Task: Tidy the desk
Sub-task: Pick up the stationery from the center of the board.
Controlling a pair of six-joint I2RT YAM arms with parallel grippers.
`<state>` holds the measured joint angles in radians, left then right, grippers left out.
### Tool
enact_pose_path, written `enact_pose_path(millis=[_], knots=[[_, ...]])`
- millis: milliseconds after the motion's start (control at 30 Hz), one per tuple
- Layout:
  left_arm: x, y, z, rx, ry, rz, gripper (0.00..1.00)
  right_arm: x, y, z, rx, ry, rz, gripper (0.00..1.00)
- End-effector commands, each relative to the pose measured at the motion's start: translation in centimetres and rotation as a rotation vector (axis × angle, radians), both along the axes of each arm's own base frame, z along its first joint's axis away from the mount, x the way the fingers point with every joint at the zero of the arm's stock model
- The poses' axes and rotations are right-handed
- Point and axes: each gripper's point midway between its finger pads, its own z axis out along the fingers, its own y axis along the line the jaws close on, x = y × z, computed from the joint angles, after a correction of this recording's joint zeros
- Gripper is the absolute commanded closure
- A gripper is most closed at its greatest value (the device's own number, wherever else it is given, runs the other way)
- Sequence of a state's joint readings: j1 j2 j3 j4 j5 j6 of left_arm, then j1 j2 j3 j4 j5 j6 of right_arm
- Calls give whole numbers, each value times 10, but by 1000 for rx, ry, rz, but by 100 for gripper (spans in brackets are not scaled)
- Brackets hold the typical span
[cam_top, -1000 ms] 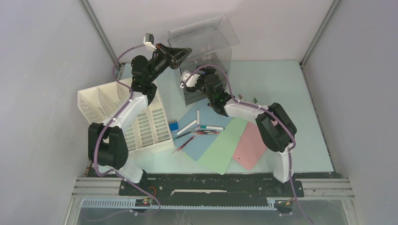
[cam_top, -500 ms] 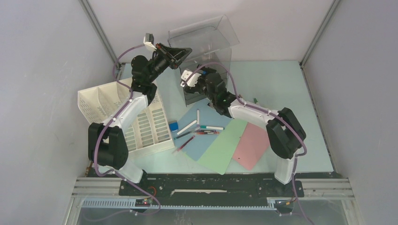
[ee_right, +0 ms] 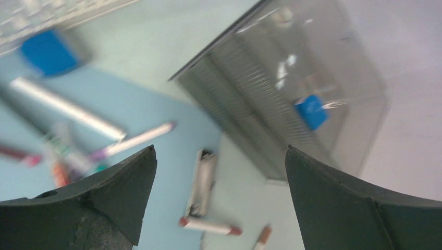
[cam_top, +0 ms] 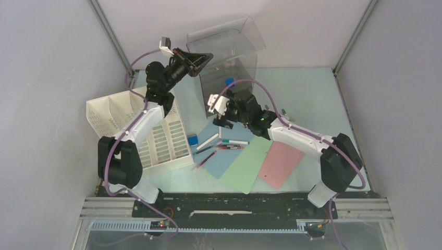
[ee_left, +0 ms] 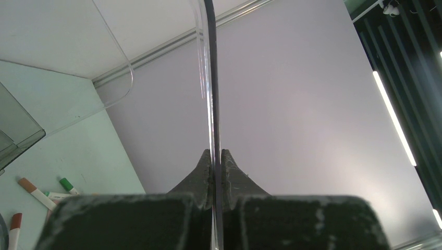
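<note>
when looked at from above, shows desk (cam_top: 312, 88) spread pale mint between grey walls, black rail along near edge. finds left gripper (cam_top: 208, 57) near far left corner, clenched on edge of clear panel (cam_top: 229, 39) tilted over box (cam_top: 232, 86). finds right gripper (cam_top: 221, 121) just in front of box, above far edge of blue sheet (cam_top: 221, 159), released, fingers wide apart. notes rack (cam_top: 125, 117) lying at left, eraser (cam_top: 192, 139) just beside its right edge, pens (cam_top: 229, 143) scattered on blue sheet, green sheet (cam_top: 247, 166) and pink sheet (cam_top: 281, 164) fanned to right with edges overlapping. shows widest open stretch of desk right of box, behind pink sheet.

from left wrist, shows left gripper (ee_left: 216, 156) with fingertips pressed onto thin edge of clear panel (ee_left: 208, 78), running straight up out of frame. shows wedge of desk (ee_left: 62, 135) at lower left, pens (ee_left: 36, 191) near bottom corner.

from right wrist, blurred, shows right gripper (ee_right: 220, 151) spread wide over desk (ee_right: 146, 41). catches box (ee_right: 292, 73) ahead between fingers, small blue piece (ee_right: 311, 112) inside it, eraser (ee_right: 49, 52) at upper left, pens (ee_right: 68, 109) on blue sheet (ee_right: 146, 114).
</note>
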<state>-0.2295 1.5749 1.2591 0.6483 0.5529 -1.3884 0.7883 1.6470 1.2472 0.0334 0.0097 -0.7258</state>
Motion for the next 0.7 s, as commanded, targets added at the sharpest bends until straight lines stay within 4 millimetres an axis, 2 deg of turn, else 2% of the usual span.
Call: enact_pose_path(millis=[0,67,133,233,300,500,667], knots=[[-24,11,68,-55,-217,13,100,-62,-13,-7,-8,220,160,0],[-24,10,68,-54,-217,12,100,-84,-25,-10,2,321,217,0],[-24,10,67,-54,-215,13,100,-99,-35,-1,49,397,264,0],[-23,10,64,-52,-210,15,100,-110,-53,20,156,479,311,0],[-23,11,63,-52,-208,15,100,-111,-66,39,253,517,326,0],[-22,10,61,-48,-207,16,100,-87,-119,101,580,618,323,0],[-20,8,59,-47,-201,14,100,-40,-159,143,865,728,232,0]])
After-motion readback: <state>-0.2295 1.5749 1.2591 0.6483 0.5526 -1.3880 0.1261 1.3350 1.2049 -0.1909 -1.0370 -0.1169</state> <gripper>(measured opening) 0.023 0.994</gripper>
